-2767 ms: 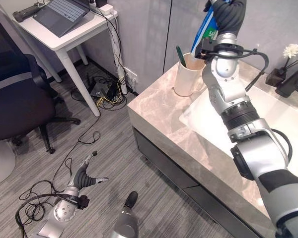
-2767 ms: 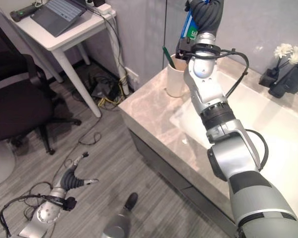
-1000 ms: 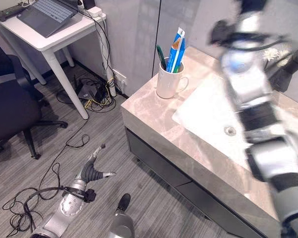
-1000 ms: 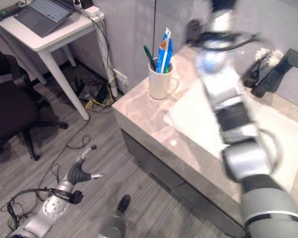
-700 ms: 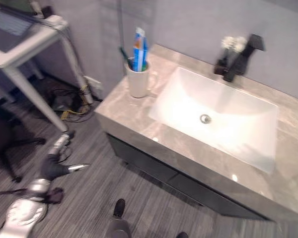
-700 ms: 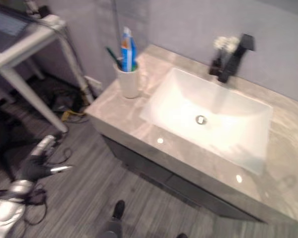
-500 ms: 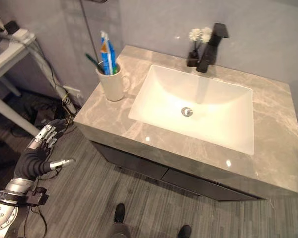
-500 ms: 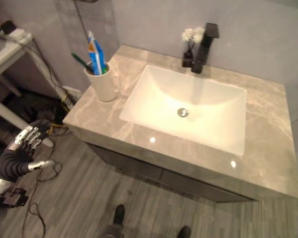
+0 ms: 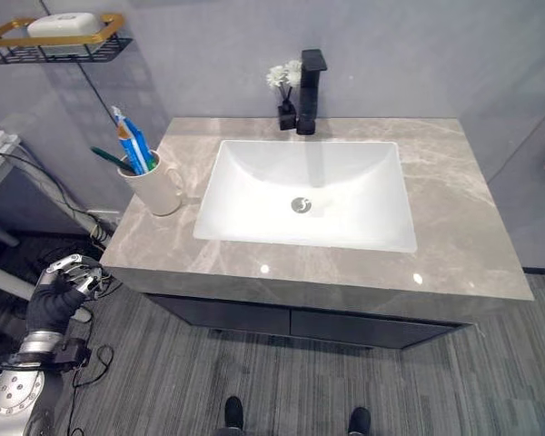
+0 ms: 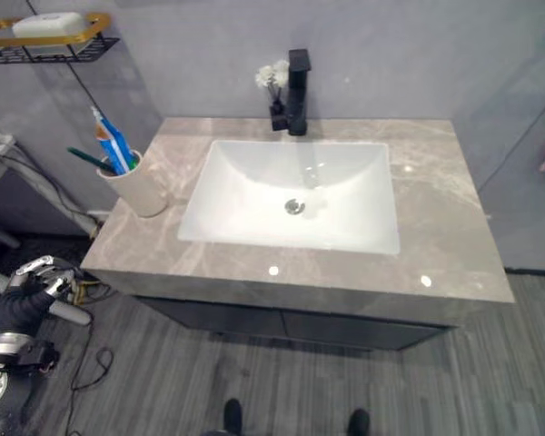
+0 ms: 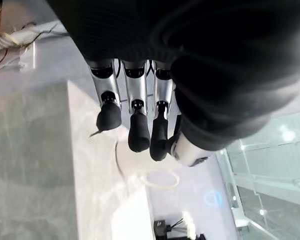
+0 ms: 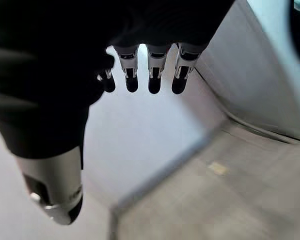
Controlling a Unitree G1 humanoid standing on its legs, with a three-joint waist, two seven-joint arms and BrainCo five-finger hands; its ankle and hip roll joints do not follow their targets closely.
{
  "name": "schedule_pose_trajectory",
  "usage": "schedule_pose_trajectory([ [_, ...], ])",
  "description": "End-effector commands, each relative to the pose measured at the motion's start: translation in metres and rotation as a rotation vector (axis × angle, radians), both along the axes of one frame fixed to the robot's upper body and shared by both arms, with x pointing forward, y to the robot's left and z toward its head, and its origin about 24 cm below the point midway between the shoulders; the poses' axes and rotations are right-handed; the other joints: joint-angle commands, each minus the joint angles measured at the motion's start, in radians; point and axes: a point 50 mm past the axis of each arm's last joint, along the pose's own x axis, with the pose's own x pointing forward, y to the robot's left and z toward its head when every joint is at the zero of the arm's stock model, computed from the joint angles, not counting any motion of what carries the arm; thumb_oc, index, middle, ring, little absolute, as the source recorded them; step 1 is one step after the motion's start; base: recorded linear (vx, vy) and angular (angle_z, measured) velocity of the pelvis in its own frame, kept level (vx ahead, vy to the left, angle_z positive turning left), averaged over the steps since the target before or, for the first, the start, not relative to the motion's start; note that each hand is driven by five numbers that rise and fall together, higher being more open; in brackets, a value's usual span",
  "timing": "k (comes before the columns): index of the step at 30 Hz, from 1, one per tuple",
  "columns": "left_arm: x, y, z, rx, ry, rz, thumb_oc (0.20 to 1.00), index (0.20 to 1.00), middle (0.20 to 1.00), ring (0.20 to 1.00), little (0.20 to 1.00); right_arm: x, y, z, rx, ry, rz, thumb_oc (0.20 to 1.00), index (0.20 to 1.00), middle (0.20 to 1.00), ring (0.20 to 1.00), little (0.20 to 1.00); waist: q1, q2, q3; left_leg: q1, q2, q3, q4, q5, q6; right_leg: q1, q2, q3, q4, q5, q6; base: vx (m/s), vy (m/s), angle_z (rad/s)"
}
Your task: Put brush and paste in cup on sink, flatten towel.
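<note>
Overhead view of a grey marble surface carrying an inset white sink with a round drain at its centre. A cream cup with a handle stands upright on the surface near its left edge, just beside the sink; a green brush leans out of it to the left, and a blue-and-white tube of paste stands in it beside the brush, rising above the rim. At the back edge of the sink a black faucet stands upright, with a small dark vase of white flowers just beside it on its left. On the wall above and to the left of the cup, a gold-rimmed wire shelf holds a white soap bar. The left hand is held just beside the surface's left front corner, slightly above its height, well apart from the cup; its fingers are loosely bent and hold nothing. The right hand appears in its own wrist view, fingers extended side by side and empty, before a pale wall.
</note>
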Motion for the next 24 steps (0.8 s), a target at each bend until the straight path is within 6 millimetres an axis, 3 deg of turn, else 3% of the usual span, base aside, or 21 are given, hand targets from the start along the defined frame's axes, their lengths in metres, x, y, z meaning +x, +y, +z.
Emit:
schedule_pose_trajectory([
  [1, 0.019, 0.009, 0.024, 0.071, -0.106, 0.044, 0.2, 0.2, 0.2, 0.2, 0.2, 0.043, 0.027, -0.019, 0.17, -0.03, 0.224, 1.0, 1.0, 1.0, 1.0, 1.0, 0.008, 0.01, 0.031, 0.043, -0.021, -0.001, 0.005, -0.027, 0.023, 0.033, -0.005, 0.008, 0.008, 0.024, 0.043, 0.0, -0.009, -0.21],
  [3, 0.021, 0.01, 0.025, 0.078, -0.105, 0.046, 0.2, 0.2, 0.2, 0.2, 0.2, 0.05, 0.038, -0.026, 0.211, 0.014, 0.328, 1.0, 1.0, 1.0, 1.0, 1.0, 0.003, 0.01, 0.032, 0.038, -0.022, 0.005, 0.005, -0.021, 0.021, 0.023, -0.005, 0.015, 0.008, 0.028, 0.042, -0.01, -0.002, -0.16],
  [4, 0.029, 0.014, 0.028, 0.09, -0.119, 0.072, 0.2, 0.2, 0.2, 0.2, 0.2, 0.086, 0.065, -0.026, 0.19, 0.1, 0.704, 1.0, 1.0, 1.0, 1.0, 1.0, -0.008, 0.013, 0.043, 0.037, -0.02, 0.016, 0.005, -0.018, 0.017, 0.007, -0.001, 0.033, 0.008, 0.032, 0.04, 0.01, -0.028, -0.07],
  [5, 0.031, 0.015, 0.031, 0.096, -0.128, 0.078, 0.2, 0.2, 0.2, 0.2, 0.2, 0.099, 0.075, -0.022, 0.175, 0.117, 0.85, 1.0, 1.0, 1.0, 1.0, 1.0, -0.013, 0.012, 0.048, 0.037, -0.019, 0.021, 0.005, -0.017, 0.015, 0.002, 0.002, 0.042, 0.008, 0.032, 0.037, 0.0, -0.032, -0.18],
  [6, 0.031, 0.015, 0.031, 0.096, -0.128, 0.078, 0.2, 0.2, 0.2, 0.2, 0.2, 0.099, 0.075, -0.022, 0.175, 0.117, 0.85, 1.0, 1.0, 1.0, 1.0, 1.0, -0.013, 0.012, 0.046, 0.034, -0.019, 0.021, 0.005, -0.015, 0.016, -0.002, 0.001, 0.043, 0.008, 0.034, 0.037, 0.06, -0.062, -0.29],
  [7, 0.034, 0.016, 0.032, 0.107, -0.126, 0.087, 0.2, 0.2, 0.2, 0.2, 0.2, 0.106, 0.093, -0.022, 0.181, 0.16, 1.043, 1.0, 1.0, 1.0, 1.0, 1.0, -0.022, 0.011, 0.049, 0.041, -0.013, 0.025, 0.005, -0.015, 0.014, 0.003, 0.008, 0.047, 0.011, 0.028, 0.03, 0.08, -0.073, -0.29],
  [10, 0.036, 0.014, 0.037, 0.111, -0.157, 0.097, 0.2, 0.2, 0.2, 0.2, 0.2, 0.116, 0.108, -0.016, 0.161, 0.156, 1.18, 1.0, 1.0, 1.0, 1.0, 1.0, -0.035, 0.015, 0.061, 0.062, -0.001, 0.035, 0.005, -0.012, 0.014, -0.002, 0.024, 0.06, 0.05, -0.006, 0.014, 0.06, -0.08, -0.16],
  [11, 0.038, 0.012, 0.041, 0.114, -0.176, 0.095, 0.2, 0.2, 0.2, 0.2, 0.2, 0.117, 0.111, -0.017, 0.159, 0.169, 1.204, 1.0, 1.0, 1.0, 1.0, 1.0, -0.035, 0.015, 0.067, 0.073, 0.006, 0.043, 0.005, -0.008, 0.012, -0.006, 0.03, 0.066, 0.069, -0.023, 0.007, 0.05, -0.157, -0.15],
  [14, 0.04, 0.004, 0.046, 0.108, -0.212, 0.073, 0.2, 0.2, 0.2, 0.2, 0.2, 0.11, 0.11, -0.025, 0.19, 0.169, 1.147, 1.0, 1.0, 1.0, 1.0, 1.0, -0.032, 0.0, 0.092, 0.023, 0.033, 0.037, 0.158, -0.011, -0.003, 0.001, 0.054, 0.075, 0.082, -0.061, -0.023, 0.01, -0.191, -0.07],
  [16, 0.041, -0.001, 0.047, 0.094, -0.235, 0.064, 0.2, 0.2, 0.2, 0.2, 0.2, 0.1, 0.107, -0.031, 0.22, 0.171, 1.076, 1.0, 1.0, 1.0, 1.0, 1.0, -0.025, -0.016, 0.114, -0.045, 0.055, 0.008, 0.337, 0.02, -0.02, 0.028, 0.074, 0.066, 0.086, -0.09, -0.052, 0.02, -0.233, 0.01],
  [18, 0.043, -0.003, 0.051, 0.08, -0.266, 0.075, 0.2, 0.2, 0.2, 0.2, 0.2, 0.094, 0.105, -0.035, 0.237, 0.169, 1.021, 1.0, 1.0, 1.0, 1.0, 1.0, 0.002, -0.041, 0.146, -0.119, 0.04, -0.042, 0.493, 0.069, -0.037, 0.071, 0.085, 0.053, 0.092, -0.115, -0.077, 0.06, -0.248, 0.04],
  [19, 0.044, -0.003, 0.052, 0.081, -0.271, 0.076, 0.2, 0.2, 0.2, 0.2, 0.2, 0.091, 0.103, -0.037, 0.239, 0.179, 1.004, 1.0, 1.0, 1.0, 1.0, 1.0, 0.002, -0.046, 0.147, -0.143, 0.052, -0.023, 0.494, 0.076, -0.035, 0.084, 0.088, 0.042, 0.09, -0.123, -0.08, 0.1, -0.175, 0.06],
  [22, 0.047, -0.009, 0.053, 0.079, -0.269, 0.046, 0.2, 0.2, 0.2, 0.2, 0.2, 0.076, 0.099, -0.042, 0.266, 0.185, 0.921, 1.0, 1.0, 1.0, 1.0, 1.0, 0.008, -0.046, 0.134, -0.16, 0.089, 0.032, 0.33, 0.084, -0.027, 0.125, 0.104, 0.016, 0.071, -0.141, -0.072, 0.17, 0.013, 0.35],
  [24, 0.05, -0.007, 0.054, 0.089, -0.268, 0.045, 0.2, 0.2, 0.2, 0.2, 0.2, 0.072, 0.094, -0.044, 0.268, 0.189, 0.87, 1.0, 1.0, 1.0, 1.0, 1.0, 0.013, -0.027, 0.127, -0.165, 0.109, 0.031, 0.172, 0.135, -0.034, 0.128, 0.11, 0.017, 0.073, -0.151, -0.053, 0.19, 0.146, 0.32],
])
